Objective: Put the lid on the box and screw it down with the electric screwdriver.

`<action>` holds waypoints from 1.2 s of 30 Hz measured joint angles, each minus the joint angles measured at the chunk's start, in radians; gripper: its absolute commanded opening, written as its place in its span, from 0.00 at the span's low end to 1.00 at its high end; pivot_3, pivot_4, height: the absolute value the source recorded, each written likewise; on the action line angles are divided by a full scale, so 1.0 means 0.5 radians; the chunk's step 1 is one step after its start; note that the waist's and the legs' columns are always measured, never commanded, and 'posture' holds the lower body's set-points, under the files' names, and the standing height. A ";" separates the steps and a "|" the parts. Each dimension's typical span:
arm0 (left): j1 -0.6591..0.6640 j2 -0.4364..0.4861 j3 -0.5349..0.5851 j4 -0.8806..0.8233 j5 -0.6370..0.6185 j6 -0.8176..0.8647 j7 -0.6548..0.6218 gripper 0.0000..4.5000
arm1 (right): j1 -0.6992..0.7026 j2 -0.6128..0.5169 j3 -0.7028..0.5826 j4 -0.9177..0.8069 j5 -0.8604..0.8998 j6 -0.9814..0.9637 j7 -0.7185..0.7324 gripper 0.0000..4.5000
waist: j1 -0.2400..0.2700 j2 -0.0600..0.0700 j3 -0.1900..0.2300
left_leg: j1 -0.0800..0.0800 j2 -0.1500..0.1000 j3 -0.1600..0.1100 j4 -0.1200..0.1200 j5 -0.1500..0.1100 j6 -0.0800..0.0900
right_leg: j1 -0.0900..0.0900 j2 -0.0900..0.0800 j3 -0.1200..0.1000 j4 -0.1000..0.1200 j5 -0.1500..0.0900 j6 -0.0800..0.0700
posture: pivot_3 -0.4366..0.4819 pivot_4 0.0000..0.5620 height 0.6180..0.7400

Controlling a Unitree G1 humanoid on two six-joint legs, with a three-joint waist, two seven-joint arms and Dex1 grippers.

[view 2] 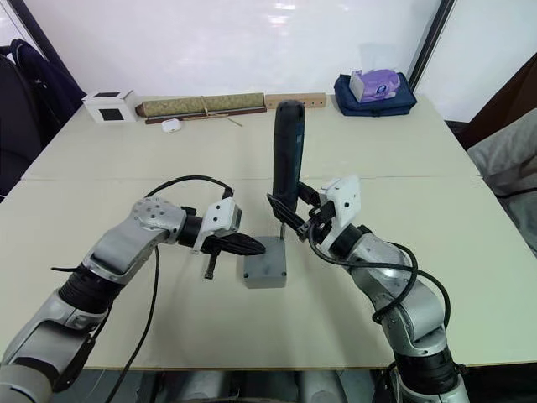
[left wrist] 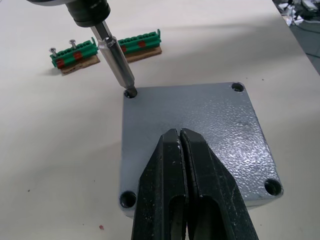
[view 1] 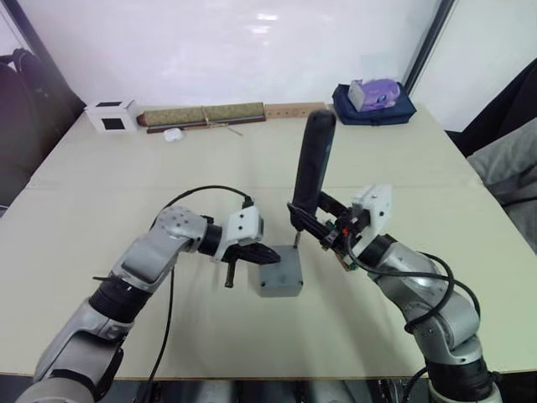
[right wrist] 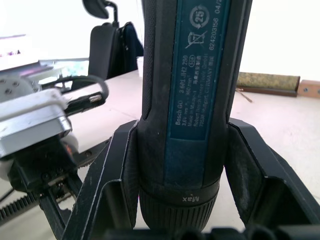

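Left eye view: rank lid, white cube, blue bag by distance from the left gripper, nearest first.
1. The lid: directly at the left gripper, whose shut fingers rest on it, on the box at table centre.
2. The blue bag: far back edge on the robot's right.
3. The white cube: far back corner on the robot's left, a little farther.

Lid point(left wrist: 200, 125): speckled grey, hammered texture. Electric screwdriver point(right wrist: 190, 100): blue-black body, blue label with white print, silver bit. Terminal strips point(left wrist: 75, 52): green with red dots.
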 measured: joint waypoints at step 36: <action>0.056 -0.002 0.002 -0.041 0.036 0.005 0.006 0.00 | 0.033 0.123 0.060 0.036 -0.114 -0.030 -0.019 0.40 | 0.004 -0.009 -0.038 | 0.000 0.004 -0.009 -0.004 -0.001 0.002 | 0.002 0.000 -0.001 -0.007 -0.004 -0.007 | 0.48 0.27 1.00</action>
